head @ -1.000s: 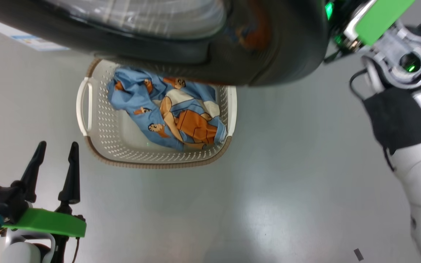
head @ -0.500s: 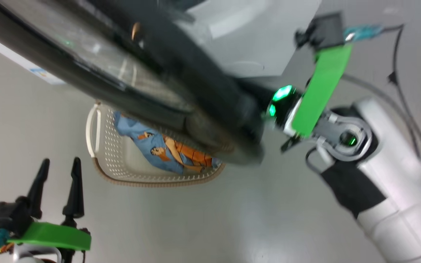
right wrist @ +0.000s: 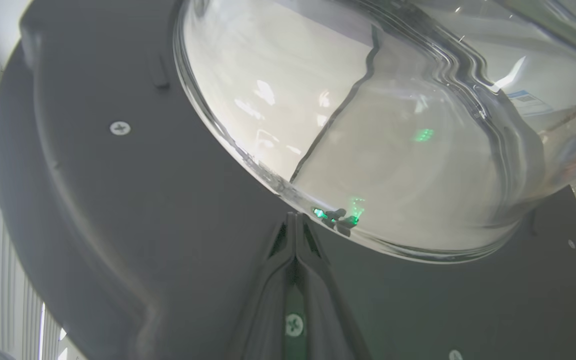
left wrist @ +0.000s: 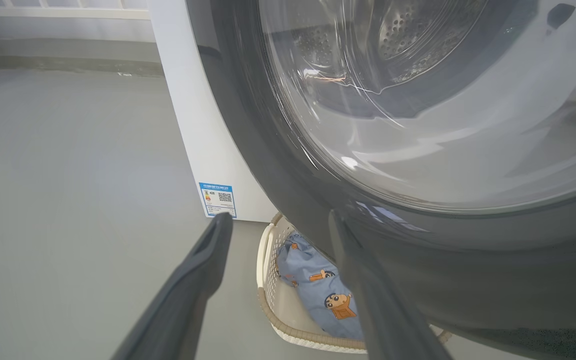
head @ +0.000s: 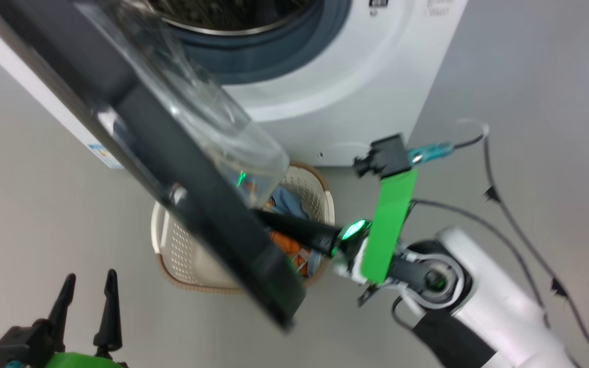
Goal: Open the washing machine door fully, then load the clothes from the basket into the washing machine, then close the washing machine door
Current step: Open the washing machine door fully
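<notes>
**Door out wide over the basket, clothes not yet loaded**

Underneath everything, a plain grey floor (head: 504, 92).

At the top of the head view, the washing machine (head: 356, 76): white, boxy, mouth uncovered. Steel drum (head: 233, 15) and grey-blue gasket (head: 294, 51) in plain sight.

Standing out from the machine's left side, the washing machine door (head: 172, 168). Seen almost edge-on from the head, running from upper left down toward the middle. Clear glass bowl (head: 212, 122) bulging from its inner face toward the machine. From the left wrist, glossy black outer ring and the drum visible through the glass.

On the floor just in front of the machine and under the door, the basket (head: 182, 250): cream, perforated, brown rim, partly hidden by the door.

Inside the basket, the clothes (left wrist: 318, 290): light blue fabric with orange cartoon figures, bunched toward one side.

Behind the door, on its inner side, the right gripper (right wrist: 292, 217). Fingers pressed flat together with nothing between them, tips at the dark grey inner face just below the rim of the glass bowl.

Low at the left of the head view, the left gripper (head: 91, 276). Fingers spread wide, empty, well apart from door and basket.

Smallest, a blue label sticker (left wrist: 217, 199) low on the machine's front.
</notes>
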